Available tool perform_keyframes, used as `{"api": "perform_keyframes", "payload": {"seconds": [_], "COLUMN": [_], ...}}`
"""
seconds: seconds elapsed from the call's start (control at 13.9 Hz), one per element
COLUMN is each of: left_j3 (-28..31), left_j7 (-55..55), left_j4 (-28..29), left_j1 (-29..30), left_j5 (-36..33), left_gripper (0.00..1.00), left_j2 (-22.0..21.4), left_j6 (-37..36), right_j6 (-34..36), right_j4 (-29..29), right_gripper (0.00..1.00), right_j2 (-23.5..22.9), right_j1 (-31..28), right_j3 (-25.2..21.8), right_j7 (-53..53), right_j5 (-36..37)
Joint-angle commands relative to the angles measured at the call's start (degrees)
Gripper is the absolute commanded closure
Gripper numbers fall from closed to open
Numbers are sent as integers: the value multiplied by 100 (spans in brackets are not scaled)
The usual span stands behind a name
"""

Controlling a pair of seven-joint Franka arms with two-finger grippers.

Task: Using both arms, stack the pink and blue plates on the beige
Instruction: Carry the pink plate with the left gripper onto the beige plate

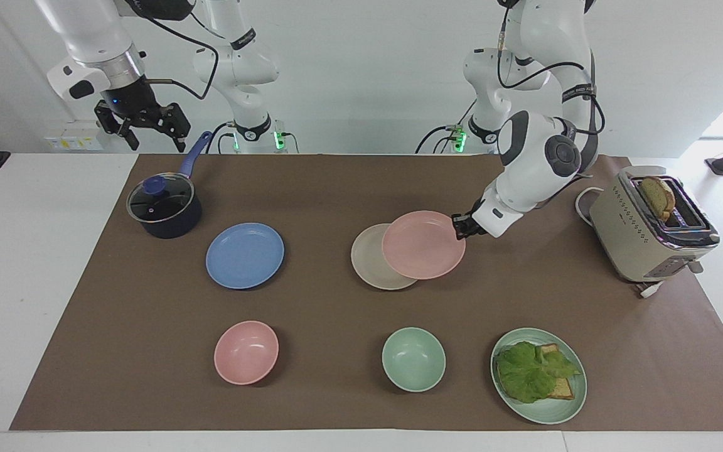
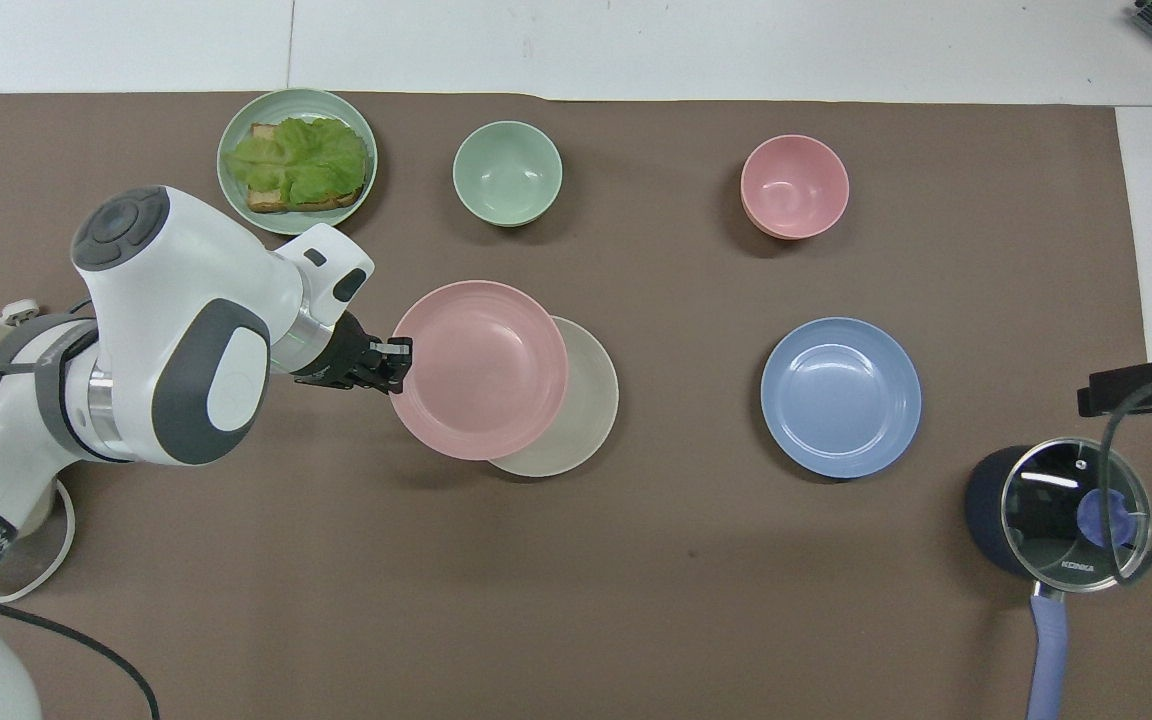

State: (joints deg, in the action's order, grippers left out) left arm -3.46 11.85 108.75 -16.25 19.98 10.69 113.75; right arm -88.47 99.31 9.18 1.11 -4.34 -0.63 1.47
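left hand clamped low, right hand raised, spread

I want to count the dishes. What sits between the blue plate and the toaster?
In the facing view, the beige plate lies there, with the pink plate partly over it, held by the left gripper.

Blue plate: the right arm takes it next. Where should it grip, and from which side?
Judging by its pose, grip the blue plate by its rim. It lies flat on the mat, so only the thin raised edge offers a pinch. Come in low from the right arm's end of the table, as the left gripper holds the pink plate by its outer rim. The right gripper waits open over the pot.
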Motion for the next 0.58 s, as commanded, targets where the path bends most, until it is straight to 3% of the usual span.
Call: {"api": "perform_keyframes", "payload": {"seconds": [0.0, 0.22, 0.51], "left_j3": [100, 100, 109], "left_j7": [124, 291, 309], "left_j4": [286, 427, 480], "left_j1": [-299, -545, -555], "left_j5": [278, 313, 331], "left_gripper": [100, 100, 100], "left_j2": [-6, 29, 178], "left_j6": [384, 858, 938], "right_j6": [-29, -187, -433], "right_j4": [80, 159, 378], "right_gripper": [0, 0, 0], "right_j2": [75, 67, 14], "right_j1": [-66, -67, -67], "right_j3": [38, 47, 47], "right_j7": [80, 124, 124], "right_j5": [82, 82, 73]}}
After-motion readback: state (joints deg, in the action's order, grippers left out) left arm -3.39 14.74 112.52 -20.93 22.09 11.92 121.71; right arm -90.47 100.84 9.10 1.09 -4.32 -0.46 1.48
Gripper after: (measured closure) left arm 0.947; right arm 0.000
